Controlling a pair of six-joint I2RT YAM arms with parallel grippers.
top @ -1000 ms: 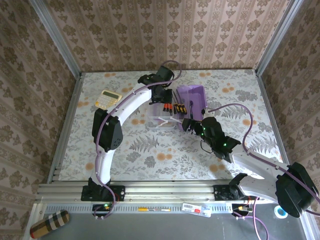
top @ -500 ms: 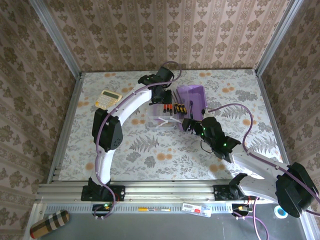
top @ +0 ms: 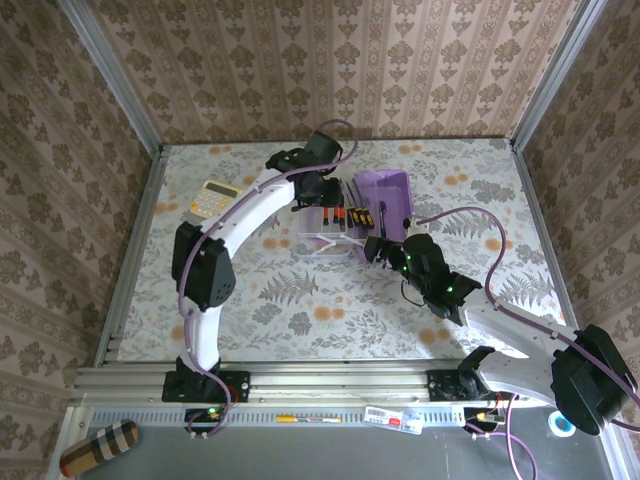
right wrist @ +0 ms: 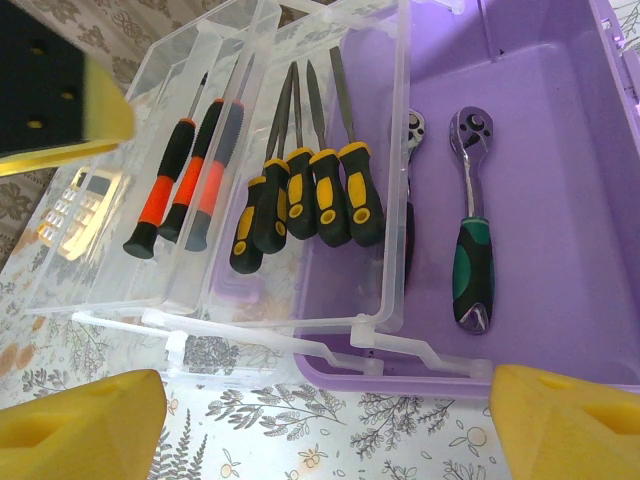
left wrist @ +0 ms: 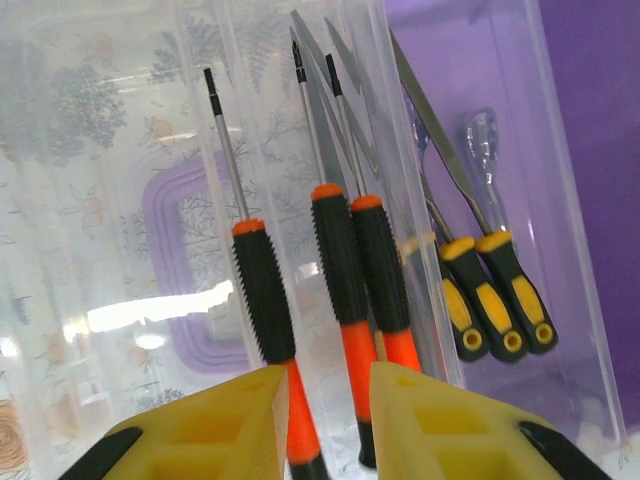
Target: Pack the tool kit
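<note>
Even, bright light from above casts only soft shadows. White glare streaks the clear lid [left wrist: 160, 315] in the left wrist view; both wrist views blur at their near edges.

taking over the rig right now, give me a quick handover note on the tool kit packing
Left gripper: jaws slightly apart, holding nothing, hovering over the orange-handled screwdrivers.
Right gripper: wide open, empty, at the near edge of the purple case.
Things: the three orange-handled screwdrivers and the yellow-handled tools lie in the clear compartments. The green-handled ratchet and a second ratchet lie in the purple case.
Done: those tools are in.
Left: the case is open and probably needs closing. The yellow calculator sits on the table, apart from the case.
</note>
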